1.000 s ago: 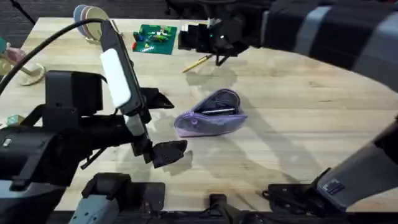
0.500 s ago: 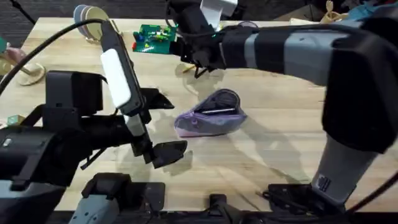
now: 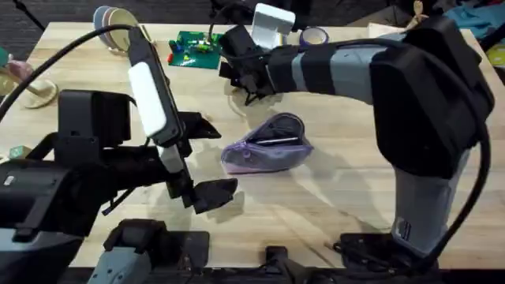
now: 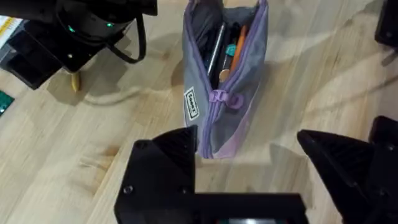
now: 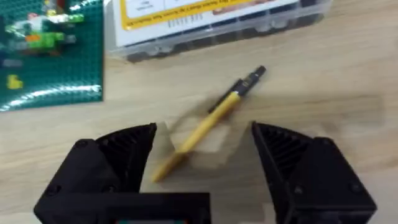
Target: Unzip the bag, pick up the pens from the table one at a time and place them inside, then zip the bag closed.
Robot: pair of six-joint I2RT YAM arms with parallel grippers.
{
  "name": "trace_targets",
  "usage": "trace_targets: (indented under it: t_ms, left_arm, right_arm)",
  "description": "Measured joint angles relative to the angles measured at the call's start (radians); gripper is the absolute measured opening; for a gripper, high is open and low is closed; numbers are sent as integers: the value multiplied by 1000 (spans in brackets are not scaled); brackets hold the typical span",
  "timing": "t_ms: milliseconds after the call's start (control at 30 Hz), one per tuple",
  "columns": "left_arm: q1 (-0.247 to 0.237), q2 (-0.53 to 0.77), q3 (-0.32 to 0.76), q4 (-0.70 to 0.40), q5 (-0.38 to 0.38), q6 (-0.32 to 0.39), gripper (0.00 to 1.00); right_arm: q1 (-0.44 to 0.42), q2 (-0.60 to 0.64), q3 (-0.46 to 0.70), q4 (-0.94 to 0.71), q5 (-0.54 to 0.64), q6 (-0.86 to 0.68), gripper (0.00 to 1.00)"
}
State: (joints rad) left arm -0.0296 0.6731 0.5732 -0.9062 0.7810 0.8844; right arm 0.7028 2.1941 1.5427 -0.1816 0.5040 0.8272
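Overhead, bag: the lavender bag (image 3: 267,148) lies near the middle of the surface (image 3: 355,189), its zipper undone and its mouth gaping; a dark pen (image 3: 274,142) lies inside along its length.
Overhead, right gripper: the right gripper (image 3: 251,87) is stretched across to the far side, just beyond the bag and near a green baseplate (image 3: 196,49) with small bricks on it.
Overhead, left gripper: the left gripper (image 3: 207,162) hangs on the near left of the bag, fingers spread wide and holding nothing.
Left wrist, label: a small white tag (image 4: 191,106) is sewn on the bag's (image 4: 225,81) grey side; its writing is too small to read.
Left wrist, contents: in the open mouth sit a dark pen (image 4: 214,50), something orange and something teal; a purple zipper pull (image 4: 225,98) hangs at the near end.
Left wrist, fingers: the left gripper (image 4: 249,158) has its fingers (image 4: 163,163) apart, at the bag's near end, empty.
Right wrist, pen: a yellow pen (image 5: 208,121) with a black end lies slantwise on the surface (image 5: 348,81), between the right gripper's (image 5: 204,149) parted fingers (image 5: 118,155), ungrasped.
Right wrist, writing: a clear plastic box (image 5: 217,22) carries a yellow-and-white printed label; its text is unreadable. The green baseplate (image 5: 53,53) lies beside it.
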Motion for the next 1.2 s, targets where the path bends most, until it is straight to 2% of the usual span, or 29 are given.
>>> trace_targets:
  t_ms: [67,133,300,367,700,933,1200]
  left_arm:
    - [0,0,0,0,0,0,994]
    - [0,0,0,0,0,0,994]
    - [0,0,0,0,0,0,993]
    - [0,0,0,0,0,0,993]
    - [0,0,0,-12,0,0,993]
    - [0,0,0,-26,0,0,993]
    - [0,0,0,-26,0,0,993]
  right_arm:
    - [2,0,7,-39,8,-1,903]
    - [2,0,12,-69,18,-1,815]
    - [-2,0,12,-100,50,2,460]
    - [-3,0,12,-105,57,3,361]
    - [-3,0,12,-104,57,10,69]
    - [-3,-2,12,-102,57,-32,40]
    - [1,-45,5,-163,49,-195,31]
